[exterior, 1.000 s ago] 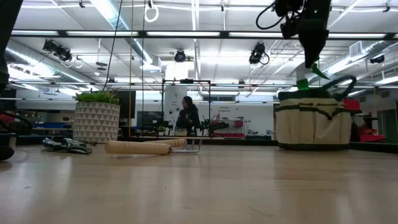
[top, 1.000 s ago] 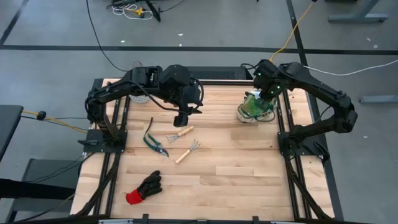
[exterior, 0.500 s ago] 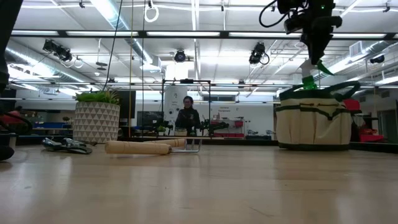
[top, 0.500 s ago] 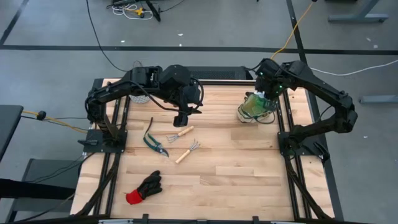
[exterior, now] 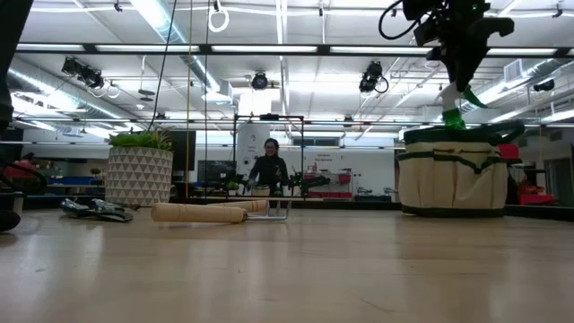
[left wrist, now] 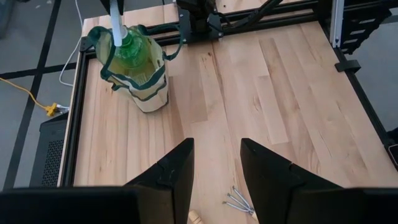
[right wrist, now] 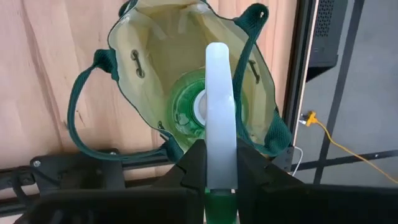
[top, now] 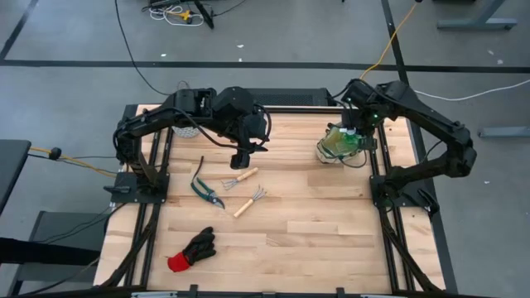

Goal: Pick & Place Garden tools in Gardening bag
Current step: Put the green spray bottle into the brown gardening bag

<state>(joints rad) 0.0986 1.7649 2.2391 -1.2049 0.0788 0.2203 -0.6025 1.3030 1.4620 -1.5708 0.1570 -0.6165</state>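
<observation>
My right gripper (right wrist: 221, 155) is shut on the green spray bottle (right wrist: 193, 109) directly above the open beige gardening bag (top: 335, 149) at the table's far right. The bottle's green body is down in the bag's mouth (exterior: 455, 118). My left gripper (top: 241, 157) is open and empty. It hangs above the wooden-handled fork (top: 241, 177), with the rake (top: 249, 201) and the pruning shears (top: 205, 189) lying flat close by. The black glove with a red cuff (top: 192, 249) lies near the front left. My right gripper pinches the spray bottle's white top part (right wrist: 220, 134) between its two fingers, which come from above and point down. The bottle hangs upright below them, its green body (left wrist: 134, 53) inside the bag's opening. I cannot see whether it rests on the bag's bottom.
The plant in its white pot (exterior: 139, 175) stands at the far left, mostly under my left arm in the high view. The bag's green handles (right wrist: 81, 118) lie out to the sides of its mouth. Bare wood (top: 315, 223) lies between the tools and the bag.
My right gripper has moved a little toward the table's right edge with the spray bottle. The bottle has come from a slight tilt to upright over the middle of the bag's mouth. The bag's raised handle has dropped lower.
</observation>
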